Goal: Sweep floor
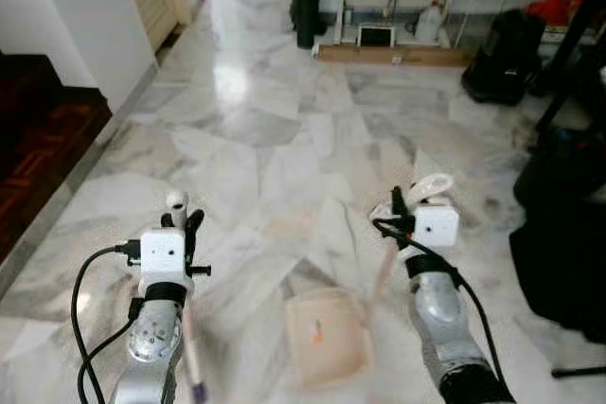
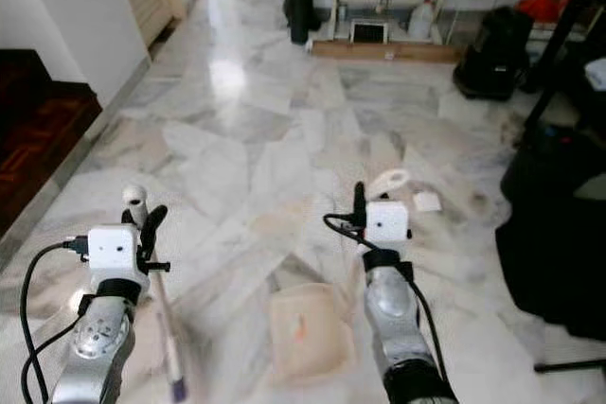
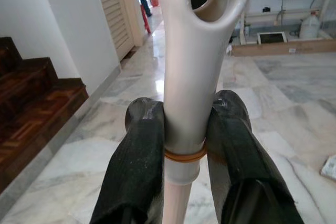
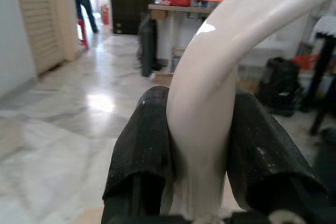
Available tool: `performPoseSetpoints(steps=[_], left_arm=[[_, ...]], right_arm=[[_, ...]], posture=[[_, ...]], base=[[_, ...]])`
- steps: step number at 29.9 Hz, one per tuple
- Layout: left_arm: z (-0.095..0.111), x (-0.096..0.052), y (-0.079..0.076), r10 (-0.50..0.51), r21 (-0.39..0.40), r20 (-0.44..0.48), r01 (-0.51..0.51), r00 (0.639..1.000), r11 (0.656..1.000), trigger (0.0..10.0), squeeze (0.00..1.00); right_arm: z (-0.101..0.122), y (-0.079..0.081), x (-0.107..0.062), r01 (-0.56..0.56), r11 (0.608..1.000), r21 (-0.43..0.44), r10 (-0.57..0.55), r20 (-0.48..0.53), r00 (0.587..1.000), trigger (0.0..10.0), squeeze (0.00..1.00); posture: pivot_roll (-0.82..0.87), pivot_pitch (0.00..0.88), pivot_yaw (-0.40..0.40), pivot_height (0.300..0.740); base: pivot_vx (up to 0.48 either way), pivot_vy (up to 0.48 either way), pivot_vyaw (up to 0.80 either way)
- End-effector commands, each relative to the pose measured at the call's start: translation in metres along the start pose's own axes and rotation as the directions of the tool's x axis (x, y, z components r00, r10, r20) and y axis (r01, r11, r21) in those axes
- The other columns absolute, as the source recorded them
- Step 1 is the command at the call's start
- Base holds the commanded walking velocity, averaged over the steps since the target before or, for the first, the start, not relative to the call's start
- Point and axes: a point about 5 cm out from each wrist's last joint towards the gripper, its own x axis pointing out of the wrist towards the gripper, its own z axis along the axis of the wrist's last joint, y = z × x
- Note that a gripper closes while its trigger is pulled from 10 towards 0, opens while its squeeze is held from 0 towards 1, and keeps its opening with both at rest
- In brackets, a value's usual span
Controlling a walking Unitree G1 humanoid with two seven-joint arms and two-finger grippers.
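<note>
Landmark: dustpan [image 1: 327, 336], pale tray flat on the marble floor [image 1: 265, 167], between the 2 arms, nearest the robot.
Debris: 1 small orange scrap [image 1: 318, 333] lies inside the dustpan.
Right end effector [image 1: 409, 207]: just beyond the dustpan's right side, its 2 fingers [image 4: 137, 145] clamped on the dustpan handle [image 4: 210, 98], which rises from the tray.
Left end effector [image 1: 186, 222]: left of the dustpan, fingers [image 3: 137, 150] clasping the broom handle [image 3: 191, 51] below its hanging hole; the shaft slants down toward the floor.
Farther floor: a pale scrap [image 2: 427, 202] lies beyond the dustpan, right.
Progress: judged partial; some debris collected, the far scrap probably left to sweep.
</note>
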Motion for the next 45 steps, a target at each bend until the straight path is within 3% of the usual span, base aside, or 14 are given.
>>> performPoseSetpoints(steps=[1,45], left_arm=[[0.0068,0.0017,0.001,0.0,0.009,0.034,0.0,0.999,1.0,10.0,0.0],[0.0065,0.0006,0.0006,-0.003,0.01,0.031,0.002,1.0,1.0,10.0,0.0]], right_arm=[[0.0096,0.0086,0.004,-0.017,1.0,0.024,0.016,0.044,0.999,10.0,0.0],[0.0104,0.0096,0.0047,-0.022,0.999,0.043,0.02,0.041,0.999,10.0,0.0]], posture=[[0.09,0.092,-0.008,0.74],[0.09,0.102,-0.011,0.74]], base=[[0.307,0.0,0.0],[0.307,0.0,0.0]])
